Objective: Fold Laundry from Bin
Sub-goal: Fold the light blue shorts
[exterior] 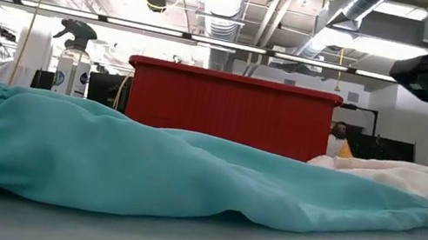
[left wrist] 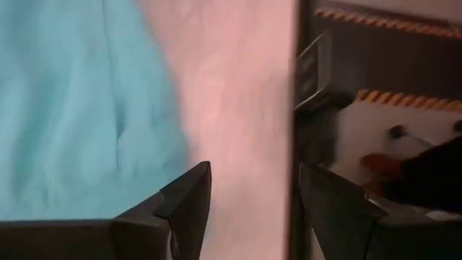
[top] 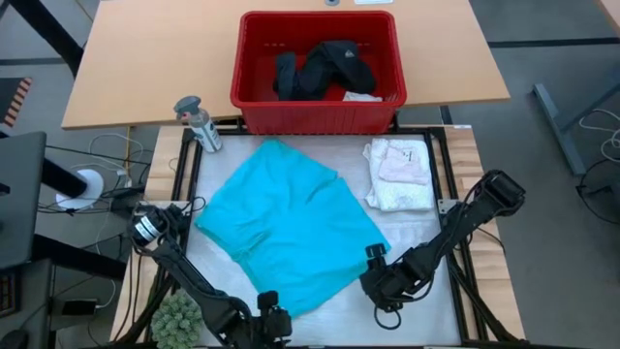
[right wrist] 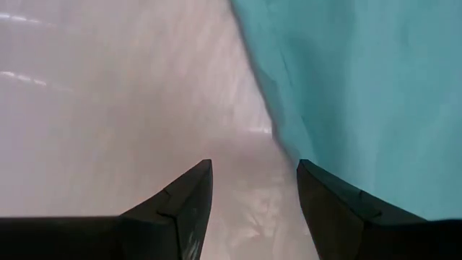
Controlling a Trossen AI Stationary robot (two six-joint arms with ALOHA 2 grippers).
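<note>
A turquoise pair of shorts lies spread flat on the white table top; in the low view it fills the foreground (exterior: 143, 174). My left gripper (top: 270, 306) hovers open by the shorts' near corner, with bare table between its fingers (left wrist: 249, 202). My right gripper (top: 377, 258) hovers open beside the shorts' right-hand edge, also over bare table (right wrist: 253, 195). The red bin (top: 254, 97) stands at the far edge with black clothing (top: 325, 66) inside. A small pale pink-white piece (top: 399, 174) lies folded at the right.
A spray bottle (top: 199, 121) stands at the far left of the table, near the bin. A green spiky ball (top: 176, 315) sits off the near left corner. The black table frame (top: 450, 208) runs close to both arms. Bare table shows along the near edge.
</note>
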